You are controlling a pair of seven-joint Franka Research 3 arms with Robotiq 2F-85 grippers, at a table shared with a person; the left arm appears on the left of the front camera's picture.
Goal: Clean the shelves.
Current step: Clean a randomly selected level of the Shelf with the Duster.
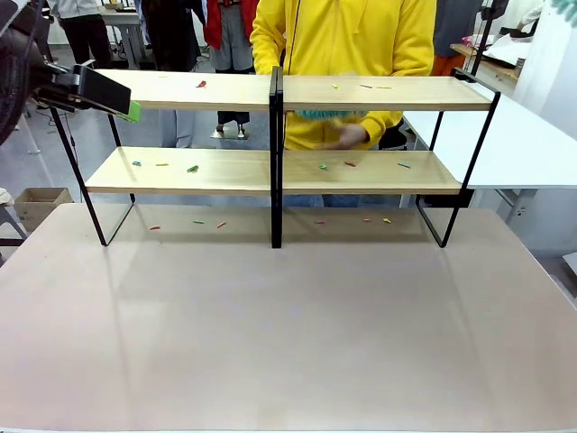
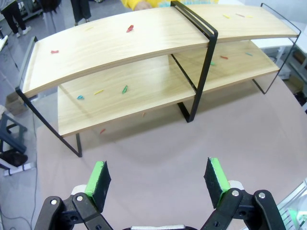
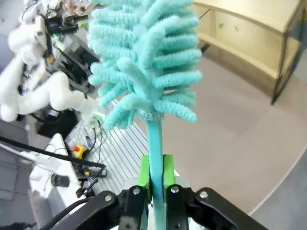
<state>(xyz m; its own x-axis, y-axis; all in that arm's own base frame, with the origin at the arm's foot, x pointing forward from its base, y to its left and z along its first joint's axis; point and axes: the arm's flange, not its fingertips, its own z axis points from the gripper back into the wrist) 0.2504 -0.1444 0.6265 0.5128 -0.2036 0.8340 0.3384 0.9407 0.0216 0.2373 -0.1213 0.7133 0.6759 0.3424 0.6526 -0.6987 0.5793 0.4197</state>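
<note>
The shelves [image 1: 225, 170] stand across the far half of the tabletop: two light-wood boards in a thin black frame with a black centre post [image 1: 276, 153]. Small coloured scraps [image 1: 193, 169] lie on both boards and on the table under them. My left gripper [image 1: 126, 104] hovers at the top board's left end. In the left wrist view it [image 2: 157, 179] is open and empty, high above the table, facing the shelves [image 2: 120, 43]. My right gripper [image 3: 156, 179] is shut on the handle of a teal fluffy duster [image 3: 144, 62], off to the side of the shelves [image 3: 249, 28].
A person in a yellow top [image 1: 343, 41] stands behind the shelves, with a hand [image 1: 347, 135] and something teal and fluffy [image 1: 329, 115] between the two boards. A white table [image 1: 532, 144] adjoins at the right. The beige tabletop [image 1: 288, 325] in front is bare.
</note>
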